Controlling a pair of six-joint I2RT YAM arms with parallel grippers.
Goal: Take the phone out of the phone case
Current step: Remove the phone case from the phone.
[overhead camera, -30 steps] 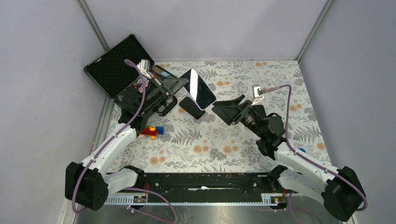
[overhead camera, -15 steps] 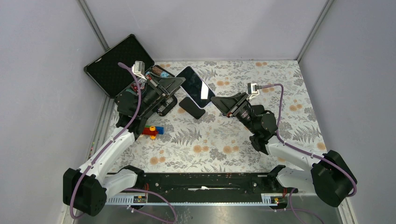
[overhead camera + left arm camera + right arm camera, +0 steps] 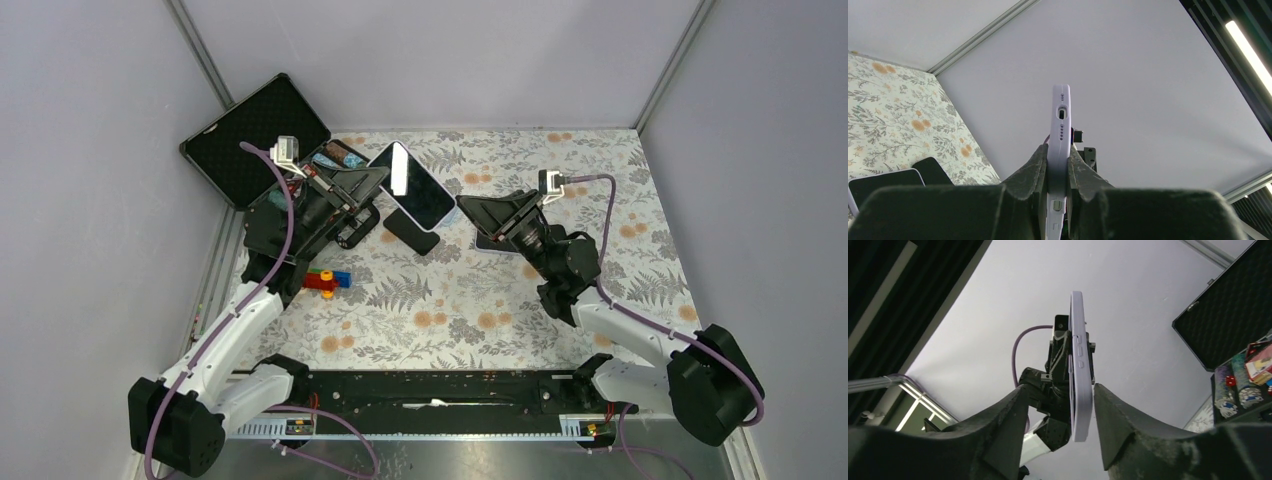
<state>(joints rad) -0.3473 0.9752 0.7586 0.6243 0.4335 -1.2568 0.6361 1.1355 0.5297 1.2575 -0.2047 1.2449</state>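
The phone [image 3: 415, 186] sits in a lilac phone case [image 3: 1061, 117] and is held up off the mat, tilted. My left gripper [image 3: 381, 180] is shut on the case's lower sides, its pads [image 3: 1038, 167] pressed against both faces. My right gripper [image 3: 466, 208] is at the phone's opposite end. In the right wrist view the case's edge [image 3: 1079, 365] stands between the open right gripper's [image 3: 1060, 388] fingers, nearer the right finger [image 3: 1118, 415]. A gap shows on each side.
A black phone [image 3: 411, 231] lies flat on the floral mat [image 3: 470, 310] under the held one. An open black hard case [image 3: 255, 130] with small items stands at the back left. Red and blue toy blocks [image 3: 328, 281] lie near the left arm.
My right gripper has moved in to the phone's far end and narrowed its jaws around the case edge. The left gripper has tipped the phone slightly leftward.
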